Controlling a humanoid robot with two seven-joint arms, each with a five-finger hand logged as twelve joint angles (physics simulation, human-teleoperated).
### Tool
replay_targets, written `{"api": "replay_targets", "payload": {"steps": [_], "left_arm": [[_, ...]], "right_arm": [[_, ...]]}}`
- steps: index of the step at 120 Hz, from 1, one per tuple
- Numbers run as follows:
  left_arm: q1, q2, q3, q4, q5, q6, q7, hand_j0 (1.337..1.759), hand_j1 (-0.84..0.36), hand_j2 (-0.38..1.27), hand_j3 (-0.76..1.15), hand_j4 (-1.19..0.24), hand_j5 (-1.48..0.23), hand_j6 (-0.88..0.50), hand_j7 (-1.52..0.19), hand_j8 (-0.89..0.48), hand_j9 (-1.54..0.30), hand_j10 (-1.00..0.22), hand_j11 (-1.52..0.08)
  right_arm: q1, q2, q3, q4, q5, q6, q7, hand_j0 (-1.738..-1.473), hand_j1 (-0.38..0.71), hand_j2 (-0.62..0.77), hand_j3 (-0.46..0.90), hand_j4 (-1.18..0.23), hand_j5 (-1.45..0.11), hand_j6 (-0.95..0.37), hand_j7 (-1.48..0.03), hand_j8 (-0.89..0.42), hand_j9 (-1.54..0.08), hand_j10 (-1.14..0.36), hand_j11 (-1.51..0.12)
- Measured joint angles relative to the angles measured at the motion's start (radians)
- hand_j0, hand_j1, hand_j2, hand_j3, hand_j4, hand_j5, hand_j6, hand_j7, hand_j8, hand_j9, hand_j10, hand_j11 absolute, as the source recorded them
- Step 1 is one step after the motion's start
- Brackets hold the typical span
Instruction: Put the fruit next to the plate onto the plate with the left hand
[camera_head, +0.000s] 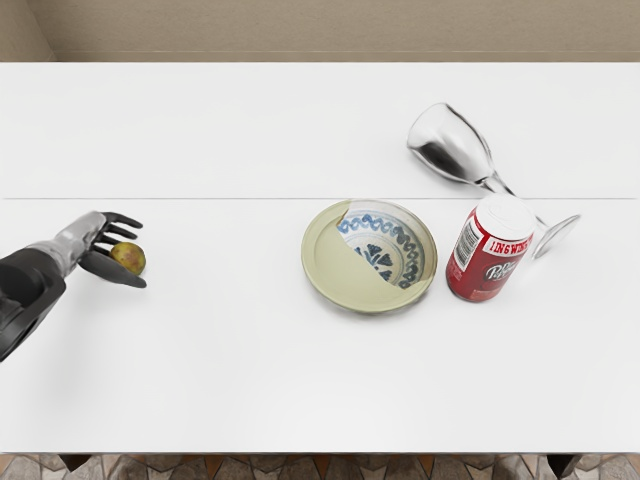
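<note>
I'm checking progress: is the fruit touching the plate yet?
Apart. The head view shows the fruit far left by the left hand, with bare table between it and the plate.

Left hand (112, 250) seemingly cups fruit (128, 258), well apart from plate (326, 272).

I have only one view, from my head. It looks down at a slant over the table (250, 380), from the near edge toward the far wall (300, 25). It is far enough back that my left hand (100, 246), open around the fruit (128, 259), sits at the left border.
</note>
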Motion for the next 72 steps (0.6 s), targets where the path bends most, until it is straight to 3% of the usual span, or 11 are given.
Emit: {"api": "replay_targets", "payload": {"steps": [51, 72], "left_arm": [[0.001, -0.001, 0.005, 0.012, 0.009, 0.000, 0.003, 1.657, -0.26, 0.11, 0.00, -0.52, -0.68, -0.51, -0.68, -0.43, -0.68, -0.52, -0.68], [0.003, -0.021, 0.017, 0.014, 0.023, 0.002, 0.004, 1.652, -0.26, 0.13, 0.00, -0.60, -0.71, -0.50, -0.74, -0.43, -0.75, -0.55, -0.77]], "right_arm": [[0.000, 0.000, 0.000, 0.000, 0.000, 0.000, 0.000, -1.658, -0.33, 0.00, 0.00, -0.01, -0.02, -0.01, -0.02, -0.01, -0.02, -0.01, -0.02], [0.000, 0.000, 0.000, 0.000, 0.000, 0.000, 0.000, -1.658, -0.33, 0.00, 0.00, -0.01, -0.02, -0.01, -0.02, -0.01, -0.02, -0.01, -0.02]]}}
